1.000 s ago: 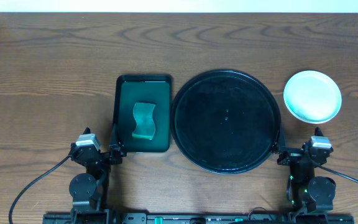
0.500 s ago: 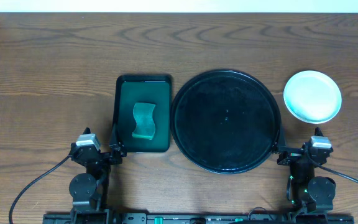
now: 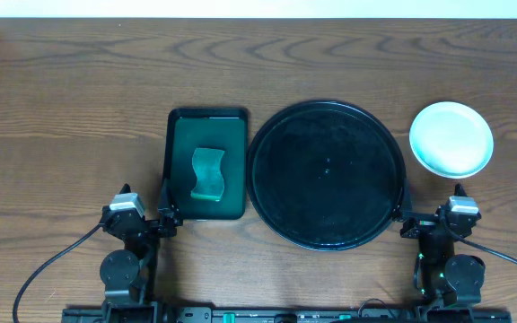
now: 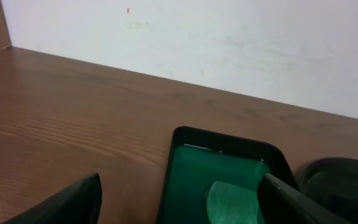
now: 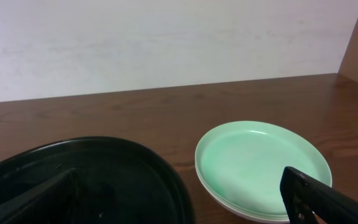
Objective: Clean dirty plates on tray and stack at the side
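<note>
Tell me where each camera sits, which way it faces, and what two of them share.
Overhead: above the table, looking down on a dark green rectangular tray, large round black tray and round pale green plates; left arm, right arm at the near edge.
Left wrist: low, facing the wall over the green tray; open fingers at both sides.
Right wrist: low, facing the wall over the plates; open fingers likewise.
Both wrist views show the black tray.
</note>
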